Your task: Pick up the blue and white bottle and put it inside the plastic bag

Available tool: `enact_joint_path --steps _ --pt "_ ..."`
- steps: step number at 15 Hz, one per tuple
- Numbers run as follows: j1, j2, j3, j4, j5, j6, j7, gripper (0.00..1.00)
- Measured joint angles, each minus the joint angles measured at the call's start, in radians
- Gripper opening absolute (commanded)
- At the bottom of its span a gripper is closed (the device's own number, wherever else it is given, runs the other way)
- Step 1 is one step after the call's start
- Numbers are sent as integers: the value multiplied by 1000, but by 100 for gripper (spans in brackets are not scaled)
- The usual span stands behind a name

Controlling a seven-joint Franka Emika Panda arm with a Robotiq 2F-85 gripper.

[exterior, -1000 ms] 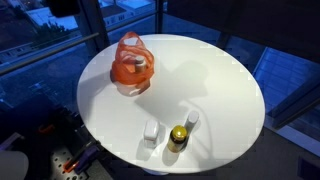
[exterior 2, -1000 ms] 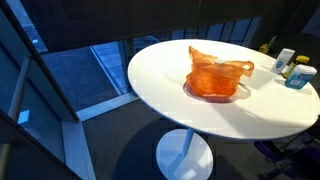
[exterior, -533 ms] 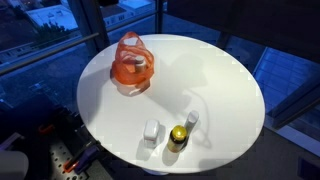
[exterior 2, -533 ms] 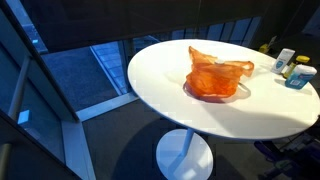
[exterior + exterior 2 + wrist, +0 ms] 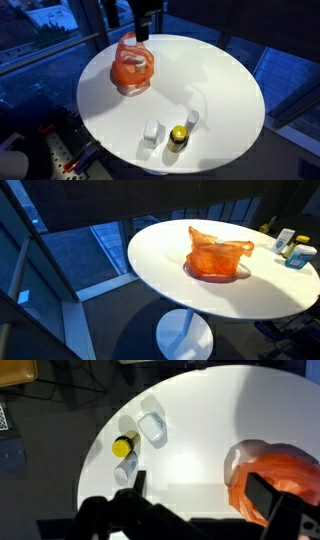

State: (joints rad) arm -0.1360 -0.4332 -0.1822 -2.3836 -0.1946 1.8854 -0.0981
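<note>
The small blue and white bottle (image 5: 191,120) stands near the table's front edge, next to a dark bottle with a yellow cap (image 5: 178,137) and a white squarish bottle (image 5: 151,132). It also shows in the wrist view (image 5: 124,470) and in an exterior view (image 5: 298,256). The orange plastic bag (image 5: 132,65) lies crumpled on the far left of the table, also in an exterior view (image 5: 217,253) and the wrist view (image 5: 280,470). My gripper (image 5: 143,22) hangs high above the middle of the table, to one side of the bag, far from the bottles. In the wrist view (image 5: 200,490) it is open and empty.
The round white table (image 5: 225,80) stands on a single pedestal (image 5: 183,335) beside glass walls. Clutter with cables lies on the floor at the lower left (image 5: 65,155).
My arm has swung in from the top left; the gripper now hangs high above the table, to one side of the bag. The bottles and the bag have not moved.
</note>
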Motion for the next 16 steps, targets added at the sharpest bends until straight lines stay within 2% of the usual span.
enact_joint_path --steps 6,10,13,16 --pt "-8 179 0 1 0 96 34 100" --pt "-9 271 0 -12 0 190 105 100" --pt "-13 311 0 -37 0 262 172 100" --pt "-15 322 0 -52 0 282 205 100"
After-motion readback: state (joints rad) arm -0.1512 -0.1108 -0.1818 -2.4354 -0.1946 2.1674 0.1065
